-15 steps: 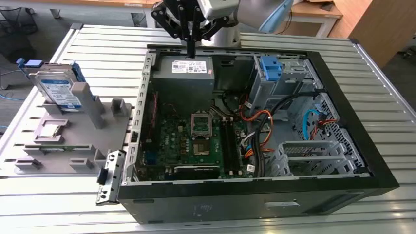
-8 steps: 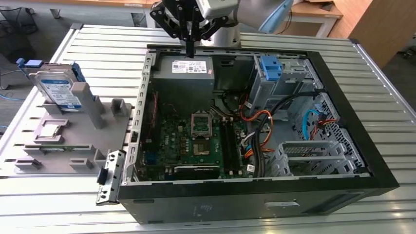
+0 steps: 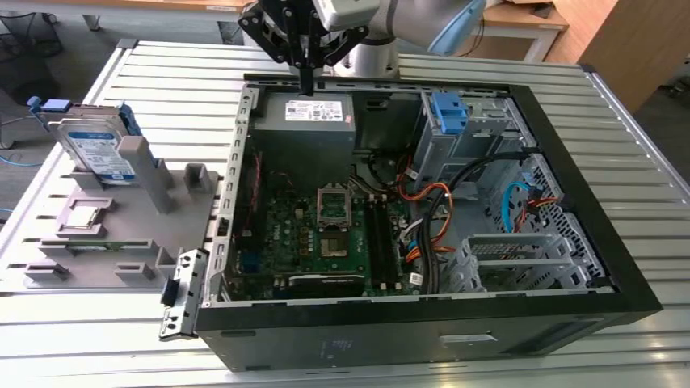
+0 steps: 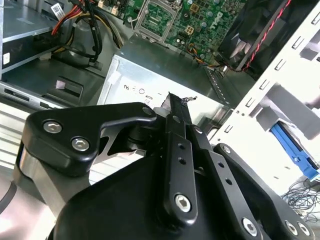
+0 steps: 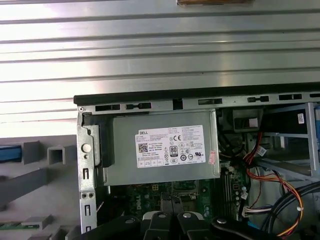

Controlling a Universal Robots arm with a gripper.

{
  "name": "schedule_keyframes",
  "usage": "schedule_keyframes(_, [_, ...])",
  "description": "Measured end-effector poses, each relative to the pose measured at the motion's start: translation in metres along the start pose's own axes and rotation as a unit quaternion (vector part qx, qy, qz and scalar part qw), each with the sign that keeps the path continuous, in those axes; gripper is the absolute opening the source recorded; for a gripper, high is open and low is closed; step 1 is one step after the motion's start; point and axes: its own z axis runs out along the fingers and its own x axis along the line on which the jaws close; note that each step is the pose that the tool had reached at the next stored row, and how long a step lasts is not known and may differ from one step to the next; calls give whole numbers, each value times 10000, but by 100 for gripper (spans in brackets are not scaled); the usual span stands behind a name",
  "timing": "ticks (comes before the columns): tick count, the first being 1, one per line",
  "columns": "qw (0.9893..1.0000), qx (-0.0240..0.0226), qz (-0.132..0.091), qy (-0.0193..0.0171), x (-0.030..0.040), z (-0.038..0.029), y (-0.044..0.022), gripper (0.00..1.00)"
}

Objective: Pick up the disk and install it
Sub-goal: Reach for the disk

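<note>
The disk (image 3: 95, 150), a silver drive with a white-and-blue label and blue side rails, stands upright in a grey holder (image 3: 129, 234) at the exterior view's left, outside the computer case. My gripper (image 3: 307, 85) hangs well to the right of it, over the far wall of the open case (image 3: 603, 242), just above the grey power-supply box (image 3: 318, 113). Its two black fingers are pressed together with nothing between them; the second wrist view shows the gripper (image 4: 172, 100) shut over that box (image 4: 145, 82). A blue strip (image 5: 10, 152) in the first wrist view may be the disk's rail.
Inside the case lie the green motherboard (image 3: 323, 226), orange and black cables (image 3: 431, 202) and a metal drive cage (image 3: 518, 250). A blue plastic bracket (image 3: 448, 113) sits in the far bay. The ribbed metal table (image 3: 161, 65) surrounds the case. The holder also carries small parts (image 3: 86, 217).
</note>
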Motion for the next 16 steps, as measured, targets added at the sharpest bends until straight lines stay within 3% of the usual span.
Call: schedule_keyframes(16, [10000,0,0,0,272,-5,-20,11])
